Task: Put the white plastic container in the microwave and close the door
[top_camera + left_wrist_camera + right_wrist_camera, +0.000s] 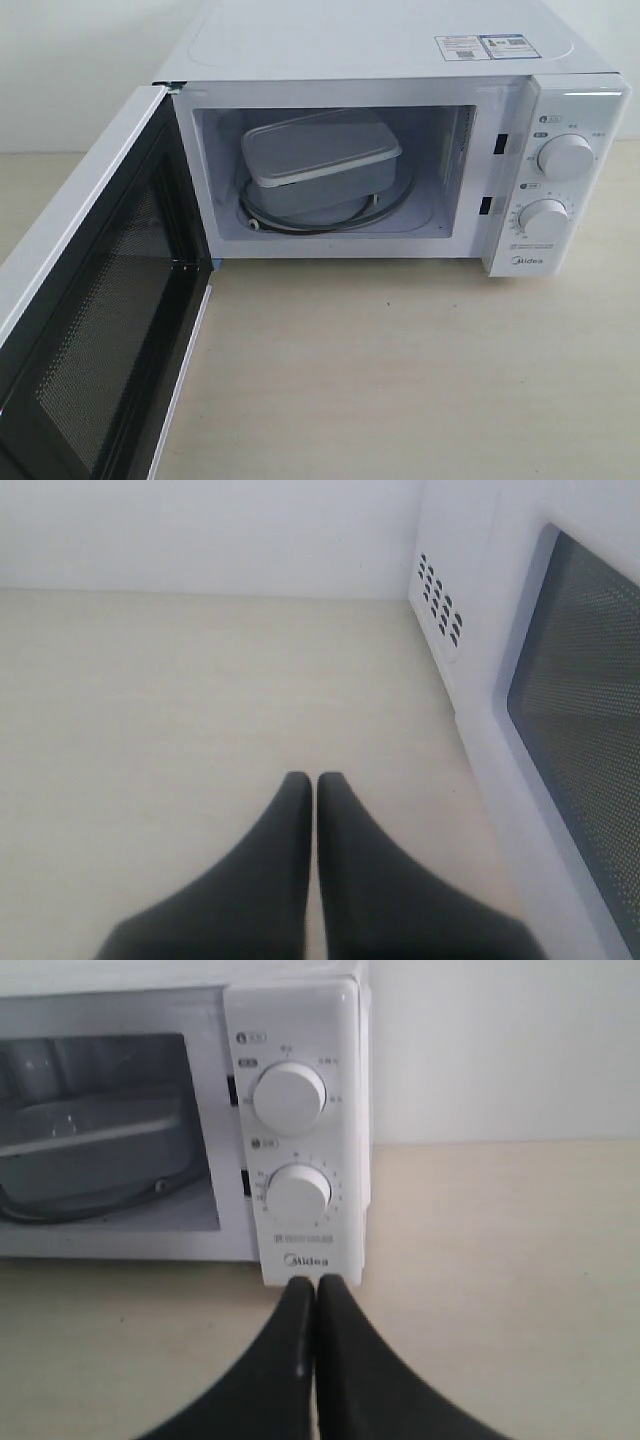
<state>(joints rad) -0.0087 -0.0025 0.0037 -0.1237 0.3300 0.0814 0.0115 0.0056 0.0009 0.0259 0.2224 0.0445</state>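
Inside the microwave [380,50], left of centre on its floor, sits the white plastic container [320,150], lid on, long side running roughly across the cavity. It rests over a dark ring [300,222] and looks slightly tilted. The placing part reads as done; closing is what's left. The door [90,330] hangs wide open off the microwave's left edge, swung out toward the front, with its black inner face and mesh window turned to the space in front of the cavity. The left gripper [316,780] is on the outer side of that door, just beside its white face and well above the table [400,380], fingers pressed together and holding nothing. The right gripper [317,1282] sits in front of the microwave's dial panel [565,155], near its bottom edge, also pinched closed and empty. Neither arm shows in the exterior view. My read is that the left arm is the nearer one. The door lies sideways from its fingertips, so a push on the outer face toward the microwave's front should swing it shut.
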